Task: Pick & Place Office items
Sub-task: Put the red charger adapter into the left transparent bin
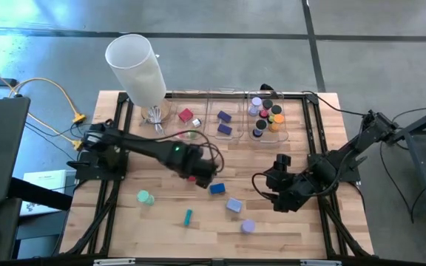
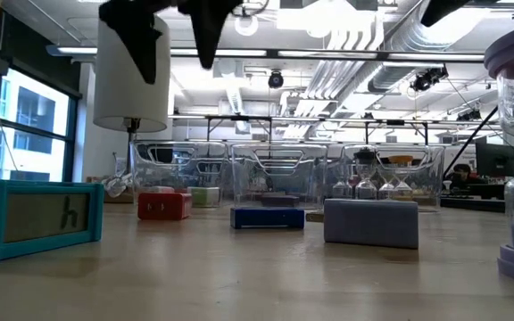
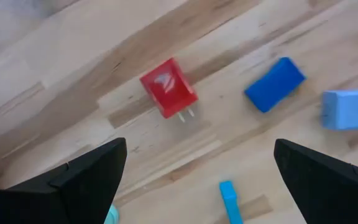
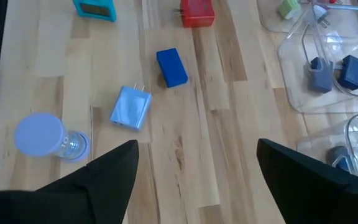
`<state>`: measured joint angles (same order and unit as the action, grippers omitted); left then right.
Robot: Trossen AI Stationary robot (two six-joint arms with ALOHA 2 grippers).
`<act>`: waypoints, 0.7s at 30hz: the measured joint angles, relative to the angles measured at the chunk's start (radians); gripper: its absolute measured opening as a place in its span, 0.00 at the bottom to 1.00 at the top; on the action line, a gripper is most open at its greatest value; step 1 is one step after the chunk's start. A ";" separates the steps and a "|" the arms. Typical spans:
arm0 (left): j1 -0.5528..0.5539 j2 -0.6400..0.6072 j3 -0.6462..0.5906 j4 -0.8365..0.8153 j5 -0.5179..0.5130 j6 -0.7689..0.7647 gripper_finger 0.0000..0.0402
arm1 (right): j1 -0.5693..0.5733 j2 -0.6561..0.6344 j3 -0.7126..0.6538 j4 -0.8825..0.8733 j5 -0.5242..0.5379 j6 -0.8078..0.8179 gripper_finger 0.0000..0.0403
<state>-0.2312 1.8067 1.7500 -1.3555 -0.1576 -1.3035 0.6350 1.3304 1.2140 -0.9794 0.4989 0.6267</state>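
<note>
Red block (image 3: pixel 168 88) lies on the worktop (image 1: pixel 287 222) directly beneath the left tool (image 3: pixel 197 180), fingers spread wide, blue block (image 3: pixel 275 84) beside it. Overhead, the arm hides it; the right tool (image 4: pixel 194 180) hovers spread, empty.

red block with two metal prongs (image 1: pixel 192 178): mostly hidden under left gripper (image 1: pixel 198 176) in high view | tall white cylinder (image 2: pixel 130 76): top cut off in low view | clear plastic bins (image 1: pixel 231 118): contents too small to identify

Sitting on grey concrete floor (image 1: pixel 272 22); glowing daylight through windows (image 2: pixel 25 120) at one side, ceiling ducts (image 2: pixel 391 40) running overhead.
</note>
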 joint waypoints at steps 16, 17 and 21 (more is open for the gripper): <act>0.041 0.142 0.000 -0.016 0.146 0.027 0.99 | 0.000 0.000 0.000 0.003 0.000 -0.069 0.79; 0.042 0.151 0.000 -0.005 0.143 0.051 0.99 | 0.000 0.000 0.000 0.003 0.000 -0.075 0.79; 0.057 0.174 -0.001 0.009 0.115 0.056 0.99 | 0.000 0.000 0.000 0.003 0.000 -0.077 0.79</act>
<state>-0.1746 1.9808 1.7494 -1.3468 -0.0427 -1.2480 0.6350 1.3304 1.2140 -0.9760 0.4988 0.5495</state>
